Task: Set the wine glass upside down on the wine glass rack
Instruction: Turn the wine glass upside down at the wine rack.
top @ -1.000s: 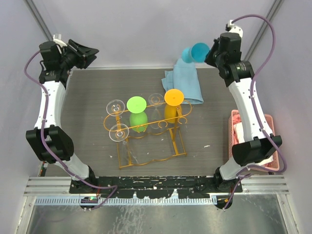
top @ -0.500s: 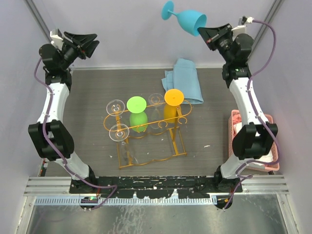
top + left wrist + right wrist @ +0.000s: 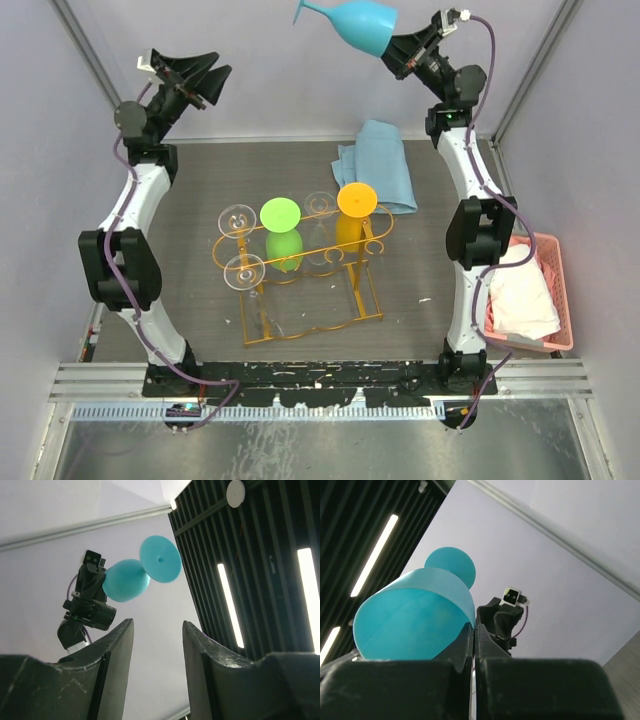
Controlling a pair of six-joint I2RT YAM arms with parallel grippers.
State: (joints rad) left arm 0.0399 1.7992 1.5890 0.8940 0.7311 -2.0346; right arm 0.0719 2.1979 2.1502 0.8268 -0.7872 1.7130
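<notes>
- Hanging high above the far edge of the worktop [image 3: 200, 190], the teal wine glass [image 3: 362, 24] is held by the right end effector [image 3: 393, 52], well apart from the wine glass rack [image 3: 300, 262] below.
- The rim of the bowl is pinched between the closed fingers of the right end effector, as is seen in the right wrist view, where the bowl [image 3: 415, 617] lies just left of the fingertips.
- The glass is tilted nearly onto its side, with its foot turned away from the end effector and towards the left arm.
- The left end effector [image 3: 205, 78] is also raised, with its fingers held moderately apart and nothing between them; the glass is framed above its fingertips [image 3: 126, 635] in the left wrist view but is not touched.
- The rack stands at the middle of the worktop, and a green glass [image 3: 281, 213], an orange glass [image 3: 357, 199] and clear glasses [image 3: 245, 272] are hung upside down on it.
- A blue cloth [image 3: 380, 175] is laid behind the rack, and a pink basket [image 3: 562, 300] with white cloths [image 3: 520, 300] is set at the right edge.
</notes>
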